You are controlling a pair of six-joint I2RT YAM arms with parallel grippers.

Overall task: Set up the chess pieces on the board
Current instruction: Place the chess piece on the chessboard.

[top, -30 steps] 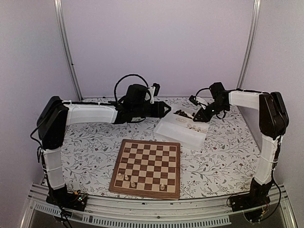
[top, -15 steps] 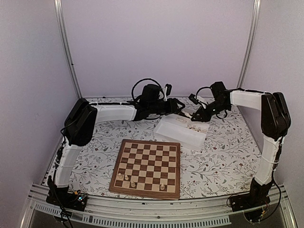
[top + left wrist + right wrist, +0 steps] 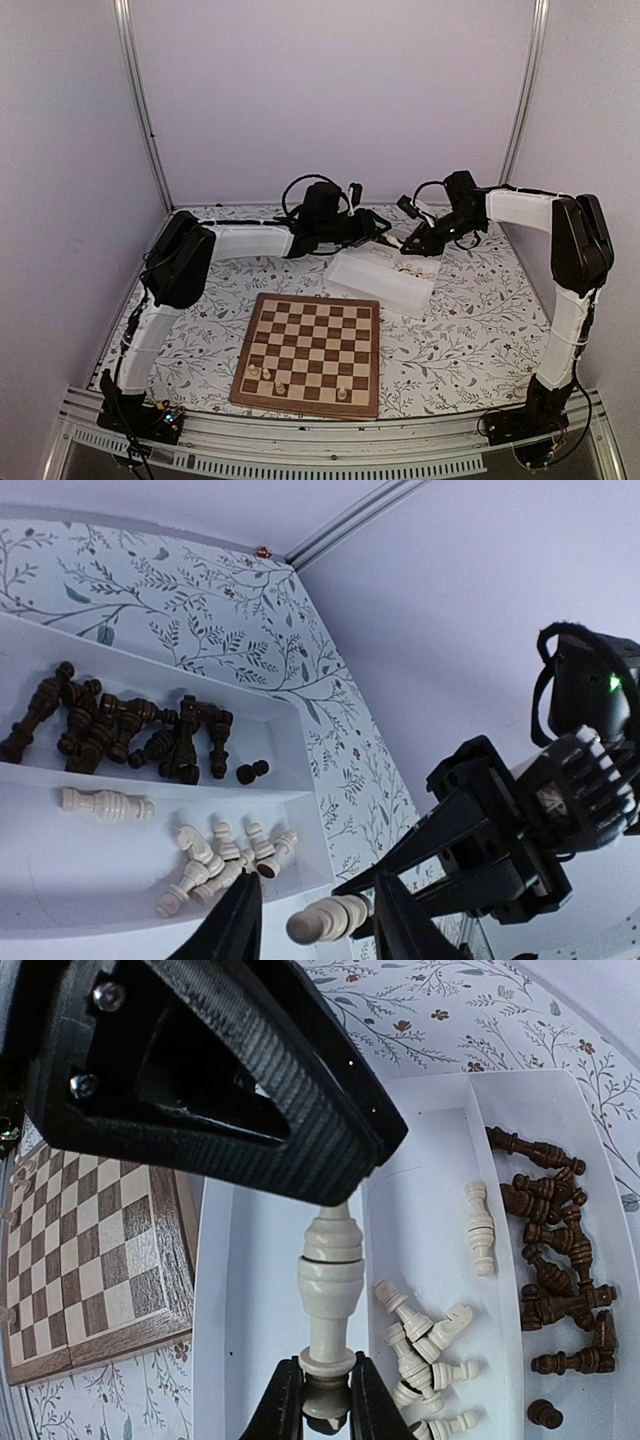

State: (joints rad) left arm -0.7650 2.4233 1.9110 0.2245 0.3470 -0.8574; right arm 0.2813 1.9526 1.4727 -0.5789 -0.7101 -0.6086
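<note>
**Right gripper** [image 3: 322, 1400] pinches the base of a pale cream turned wooden chess piece [image 3: 330, 1280], holding it above the white three-compartment plastic tray [image 3: 425, 1185]. **Left gripper** [image 3: 318, 918] has its jaws spread to either side of that piece, with no visible contact. Dark brown pieces [image 3: 130, 730] and loose cream pieces [image 3: 220, 855] lie in separate tray compartments. The square checkered wooden board [image 3: 312, 335], near the tray, carries a few cream pieces [image 3: 267, 376] along its near edge.
</note>
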